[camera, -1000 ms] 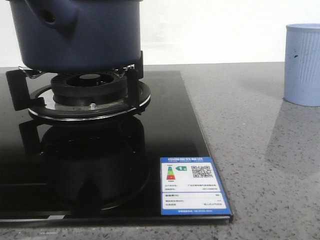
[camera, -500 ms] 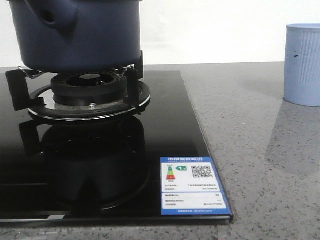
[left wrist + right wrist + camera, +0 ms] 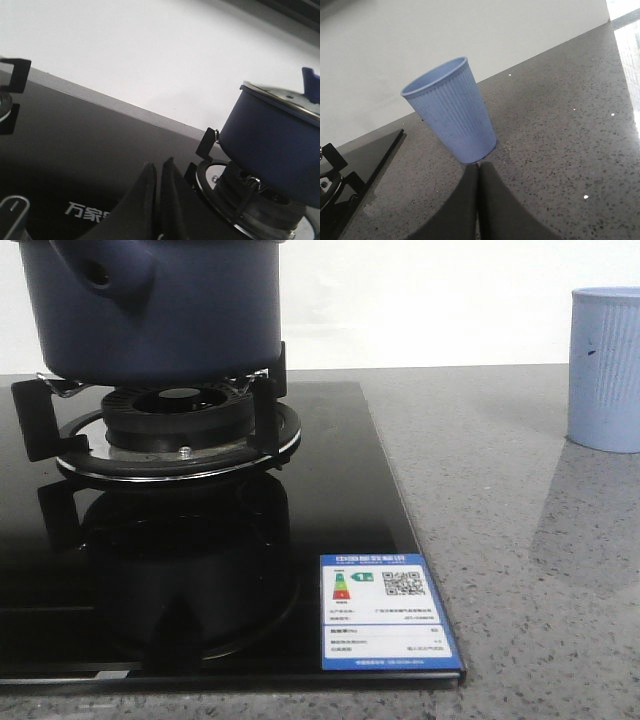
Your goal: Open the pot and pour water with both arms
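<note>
1. The left tool (image 3: 156,187) hangs low over the black cooktop (image 3: 340,490), fingers pressed together and holding nothing; it should open before it nears the lid.
2. The pot (image 3: 160,310) sits on the burner grate (image 3: 180,430) at the cooktop's right, lid (image 3: 280,97) on. Judged from here, opening is not begun; come at the blue knob (image 3: 311,82) from above.
3. The right tool (image 3: 478,200), likewise closed and empty, rests near the light blue cup (image 3: 451,112) on the grey surface (image 3: 520,540).
</note>
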